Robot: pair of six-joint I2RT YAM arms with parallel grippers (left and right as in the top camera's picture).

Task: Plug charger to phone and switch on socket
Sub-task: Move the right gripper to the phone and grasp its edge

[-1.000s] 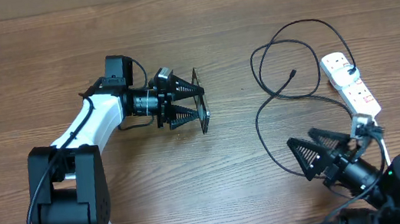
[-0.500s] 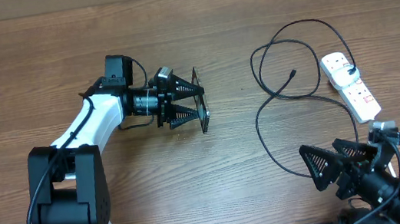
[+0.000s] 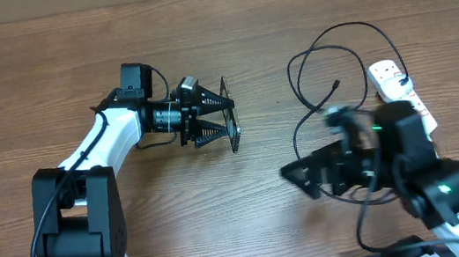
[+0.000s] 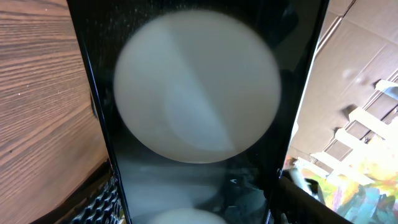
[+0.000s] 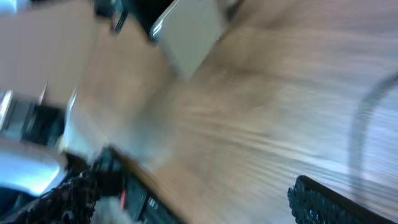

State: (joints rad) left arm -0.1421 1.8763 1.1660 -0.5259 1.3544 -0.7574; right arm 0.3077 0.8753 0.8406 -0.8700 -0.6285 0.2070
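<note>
The phone (image 3: 236, 144) is on its edge in the air above the wooden table, held between the fingers of my left gripper (image 3: 221, 118). In the left wrist view its glossy black face (image 4: 199, 112) fills the frame with white round glares, and the left gripper (image 4: 202, 205) is shut on it. The charger cable (image 3: 299, 93) lies looped at the right, its plug tip (image 3: 335, 85) free on the table. The white socket strip (image 3: 392, 79) is partly hidden behind my right arm. My right gripper (image 3: 300, 179) is blurred, open and empty, over the cable's lower loop; its jaws (image 5: 205, 199) are wide apart.
The right wrist view is motion-blurred and shows wood grain and a faint dark cable line (image 5: 367, 106). Bare wood (image 3: 255, 54) lies between the phone and the cable loops.
My right arm has swung from the front right corner up and left to the cable's lower loop, now covering part of the strip. The left arm and phone have not moved.
</note>
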